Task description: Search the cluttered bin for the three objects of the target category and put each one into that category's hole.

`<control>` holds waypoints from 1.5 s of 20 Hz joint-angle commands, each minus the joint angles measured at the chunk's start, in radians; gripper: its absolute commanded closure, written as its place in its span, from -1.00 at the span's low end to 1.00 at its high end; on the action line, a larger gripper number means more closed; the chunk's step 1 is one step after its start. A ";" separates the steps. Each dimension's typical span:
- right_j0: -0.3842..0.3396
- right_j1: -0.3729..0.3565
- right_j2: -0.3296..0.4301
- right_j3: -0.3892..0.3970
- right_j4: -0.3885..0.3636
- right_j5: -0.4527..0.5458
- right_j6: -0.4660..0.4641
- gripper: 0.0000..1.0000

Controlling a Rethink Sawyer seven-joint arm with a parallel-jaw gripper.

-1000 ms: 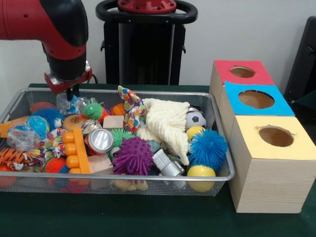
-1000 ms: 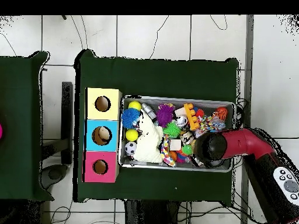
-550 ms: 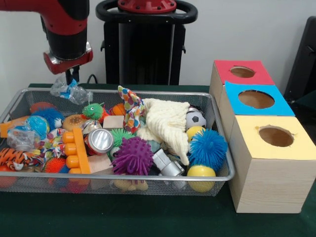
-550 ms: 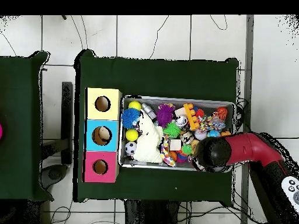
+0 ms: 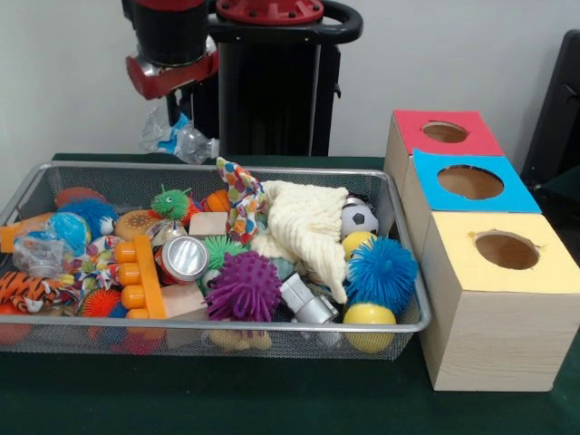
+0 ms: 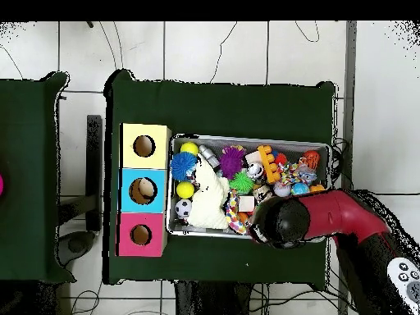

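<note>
My gripper [image 5: 182, 116] hangs above the back rim of the wire mesh bin [image 5: 217, 337], left of its middle. It is shut on a crumpled clear plastic bottle with a blue label [image 5: 178, 138], which dangles clear of the bin. In the overhead view the red arm's head [image 6: 283, 221] covers both gripper and bottle, at the bin's lower edge [image 6: 246, 235]. Three boxes with round holes stand beside the bin: red [image 5: 444, 132], blue [image 5: 469, 182] and yellow [image 5: 506, 250].
The bin is packed with toys: a purple spiky ball [image 5: 244, 286], a blue spiky ball [image 5: 381, 269], a cream cloth [image 5: 305, 224], a metal can [image 5: 184, 258], orange bricks [image 5: 138, 277], yellow balls [image 5: 369, 325], a small football [image 5: 359, 217]. The black pedestal [image 5: 268, 86] stands behind.
The gripper has risen out of the bin's back left corner with the bottle and moved right in the front view, toward the bin's middle. The toys in the bin have stayed put.
</note>
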 commanded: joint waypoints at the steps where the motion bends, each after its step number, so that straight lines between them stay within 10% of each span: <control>1: 0.036 -0.121 0.061 0.115 0.124 -0.071 0.049 1.00; 13: 0.182 -0.202 -0.009 0.137 0.231 -0.159 0.192 1.00; 30: 0.503 -0.109 -0.194 0.001 0.321 -0.313 0.408 1.00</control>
